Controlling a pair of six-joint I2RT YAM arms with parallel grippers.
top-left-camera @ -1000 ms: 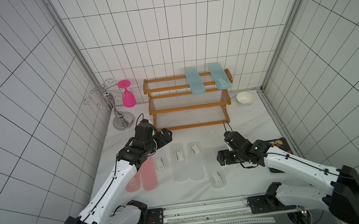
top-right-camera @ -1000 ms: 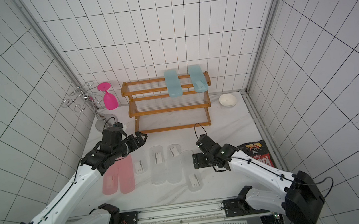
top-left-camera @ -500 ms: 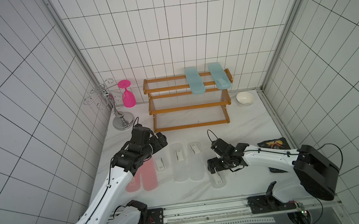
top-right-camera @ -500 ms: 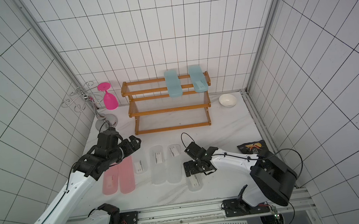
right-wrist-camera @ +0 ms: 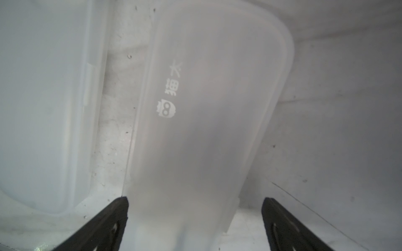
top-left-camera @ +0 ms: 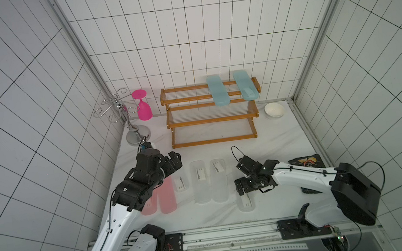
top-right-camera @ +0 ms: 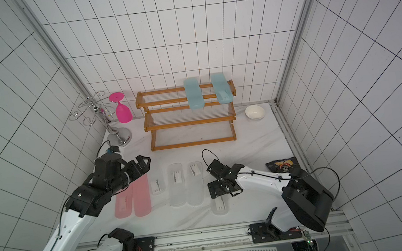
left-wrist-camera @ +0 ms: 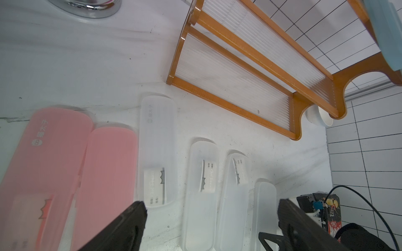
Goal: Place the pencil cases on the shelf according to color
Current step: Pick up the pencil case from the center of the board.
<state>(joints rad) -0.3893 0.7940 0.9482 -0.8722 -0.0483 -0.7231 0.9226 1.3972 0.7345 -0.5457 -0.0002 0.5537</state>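
The orange-brown shelf [top-left-camera: 210,114] stands at the back, with two light blue pencil cases [top-left-camera: 218,93] [top-left-camera: 246,88] across its top tier. On the table lie two pink cases [top-left-camera: 167,198], partly under my left arm, and a row of clear-frosted cases [top-left-camera: 200,181]. A further clear case [top-left-camera: 245,201] lies nearer the front. My right gripper [top-left-camera: 242,187] is open and low over this case's far end, one finger on each side [right-wrist-camera: 195,208]. My left gripper [top-left-camera: 174,160] hangs open and empty above the pink cases' far ends [left-wrist-camera: 212,208].
A silver wire stand [top-left-camera: 125,114] holding a pink glass [top-left-camera: 143,109] stands left of the shelf. A white bowl [top-left-camera: 274,109] sits to its right. A dark snack packet [top-left-camera: 306,164] lies by the right wall, beside my right arm.
My right gripper has moved left and down to straddle the front clear case. My left gripper has drawn back a little toward the front left.
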